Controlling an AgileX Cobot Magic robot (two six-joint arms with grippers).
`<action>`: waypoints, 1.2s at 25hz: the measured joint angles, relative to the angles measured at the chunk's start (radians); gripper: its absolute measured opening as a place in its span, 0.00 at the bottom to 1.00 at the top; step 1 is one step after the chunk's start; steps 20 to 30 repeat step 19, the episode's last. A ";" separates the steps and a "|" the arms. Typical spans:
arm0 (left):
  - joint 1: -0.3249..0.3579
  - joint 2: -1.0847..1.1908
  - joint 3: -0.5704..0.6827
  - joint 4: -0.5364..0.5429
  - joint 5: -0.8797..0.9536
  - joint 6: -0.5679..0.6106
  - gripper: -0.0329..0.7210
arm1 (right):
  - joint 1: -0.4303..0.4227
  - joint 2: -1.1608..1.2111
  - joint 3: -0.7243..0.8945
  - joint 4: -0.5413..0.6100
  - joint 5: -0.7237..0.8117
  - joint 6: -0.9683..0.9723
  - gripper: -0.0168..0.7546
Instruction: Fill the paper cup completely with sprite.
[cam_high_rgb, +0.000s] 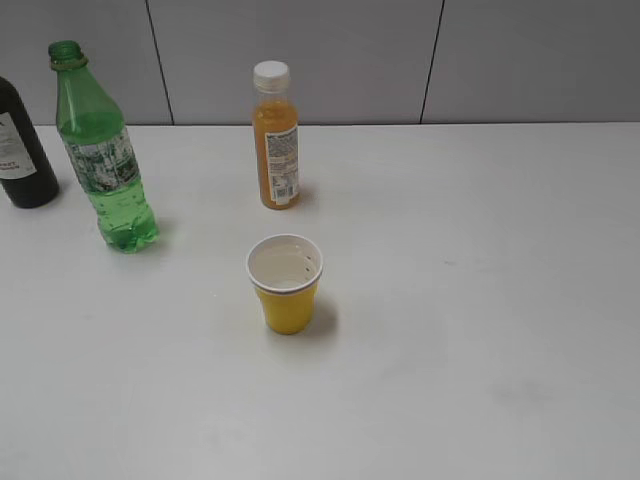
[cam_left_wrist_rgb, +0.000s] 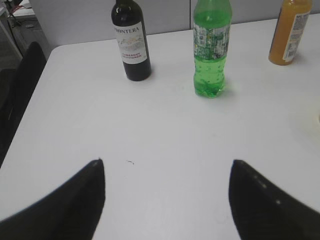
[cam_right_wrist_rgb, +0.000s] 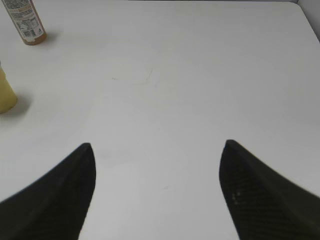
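At the bottom of the left wrist view the left gripper (cam_left_wrist_rgb: 167, 172) is spread wide and holds nothing, its two dark fingers (cam_left_wrist_rgb: 75, 200) framing bare white table (cam_left_wrist_rgb: 150, 130); the right gripper (cam_right_wrist_rgb: 156, 155) at the bottom of the right wrist view is likewise released and empty over open tabletop. In the exterior view the part of the frame below the cup is clear white surface, and the whole right side stays free as well. The cup (cam_high_rgb: 286, 283) stands upright just below the middle of that frame, yellow outside and white inside, with its rim facing up and open room on every side; whether it holds any liquid cannot be told. Further back and to the left stands the green bottle (cam_high_rgb: 103, 150), capped, with sprite (cam_high_rgb: 122, 215) filling its lower part and a grey-white label too small to read. Behind the cup at upper centre is the juice bottle (cam_high_rgb: 275, 135), orange with a white cap and a printed label with a barcode. The wine bottle (cam_left_wrist_rgb: 130, 40) sits at the upper left, near the table's left edge (cam_left_wrist_rgb: 35, 85), and its white label reads "FRONTERA". A grey panelled wall (cam_high_rgb: 300, 60) closes the far side.
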 joint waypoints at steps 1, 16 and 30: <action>0.000 0.000 0.000 0.000 0.000 0.000 0.82 | 0.000 0.000 0.000 0.000 0.000 0.000 0.79; 0.026 0.000 0.000 0.011 0.000 0.000 0.82 | 0.000 0.000 0.000 0.000 0.000 0.000 0.79; 0.042 0.000 0.000 0.011 0.000 0.000 0.82 | 0.000 0.000 0.000 0.000 0.000 0.000 0.79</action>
